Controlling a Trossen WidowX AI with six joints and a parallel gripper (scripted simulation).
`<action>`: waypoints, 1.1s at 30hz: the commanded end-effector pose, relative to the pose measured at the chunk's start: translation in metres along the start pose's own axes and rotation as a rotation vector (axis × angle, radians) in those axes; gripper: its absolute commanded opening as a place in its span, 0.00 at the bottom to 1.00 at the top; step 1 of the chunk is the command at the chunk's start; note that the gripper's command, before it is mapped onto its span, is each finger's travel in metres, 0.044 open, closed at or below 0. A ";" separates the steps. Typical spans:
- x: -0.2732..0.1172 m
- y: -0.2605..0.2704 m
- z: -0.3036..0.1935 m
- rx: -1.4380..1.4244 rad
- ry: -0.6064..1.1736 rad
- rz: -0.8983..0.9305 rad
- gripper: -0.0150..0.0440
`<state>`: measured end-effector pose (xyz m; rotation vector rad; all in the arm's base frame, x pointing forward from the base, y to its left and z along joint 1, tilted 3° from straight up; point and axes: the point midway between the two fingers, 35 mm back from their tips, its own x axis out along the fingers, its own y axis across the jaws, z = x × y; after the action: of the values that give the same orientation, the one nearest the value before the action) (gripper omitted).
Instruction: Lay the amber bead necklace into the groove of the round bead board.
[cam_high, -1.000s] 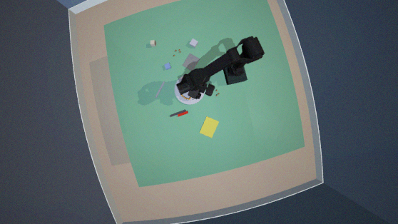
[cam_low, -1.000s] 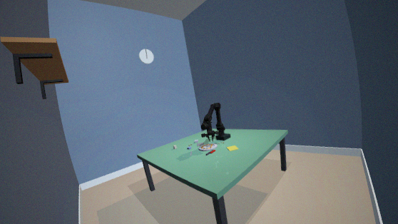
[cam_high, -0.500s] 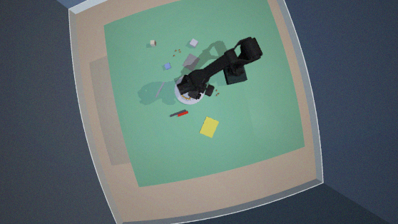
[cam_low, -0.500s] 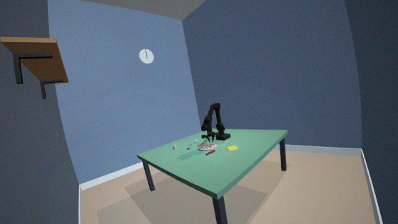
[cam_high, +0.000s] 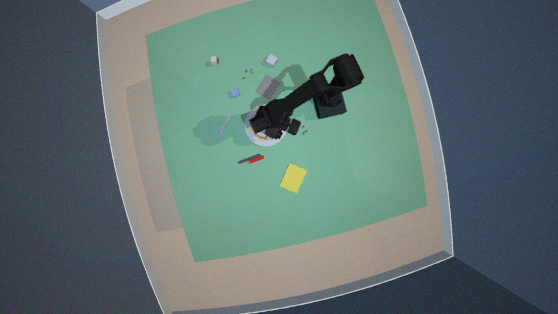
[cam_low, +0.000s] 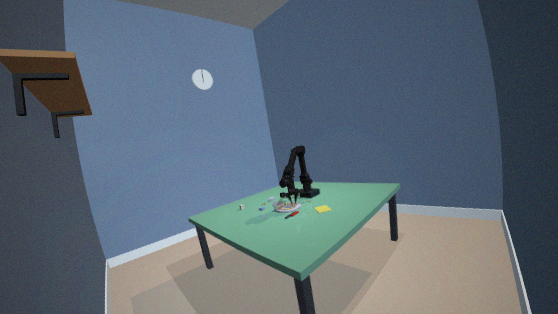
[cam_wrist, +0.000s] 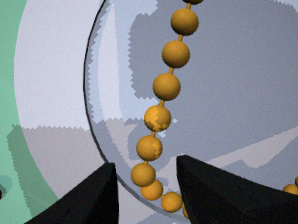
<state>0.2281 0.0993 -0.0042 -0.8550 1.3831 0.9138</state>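
Note:
The round bead board (cam_high: 266, 144) (cam_low: 289, 211) (cam_wrist: 50, 65) is pale, with a thin dark circular line marking the groove area. The amber bead necklace (cam_high: 261, 137) (cam_wrist: 166, 87) lies on it. In the wrist view one stretch runs fairly straight inside the circular line, then bends sharply near that line at the bottom. More beads show at the right edge. My gripper (cam_wrist: 147, 169) (cam_low: 293, 202) is partly open and empty, low over the board, with its fingertips on either side of the bend. The arm hides much of the board and necklace in the top view.
A red and dark tool (cam_high: 256, 159) and a yellow pad (cam_high: 293, 178) (cam_low: 323, 209) lie near the board. A grey square (cam_high: 267, 86), a blue block (cam_high: 235, 92), a white block (cam_high: 271, 59), a beige block (cam_high: 214, 60), a thin stick (cam_high: 225, 125) and tiny brown pieces (cam_high: 305, 131) lie around it.

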 end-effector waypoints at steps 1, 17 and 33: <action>0.000 0.000 0.000 0.000 0.000 0.000 0.41; 0.000 0.000 0.000 0.000 0.000 0.000 0.25; 0.000 0.000 0.000 0.000 0.000 0.000 0.25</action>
<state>0.2280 0.0992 -0.0044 -0.8550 1.3833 0.9138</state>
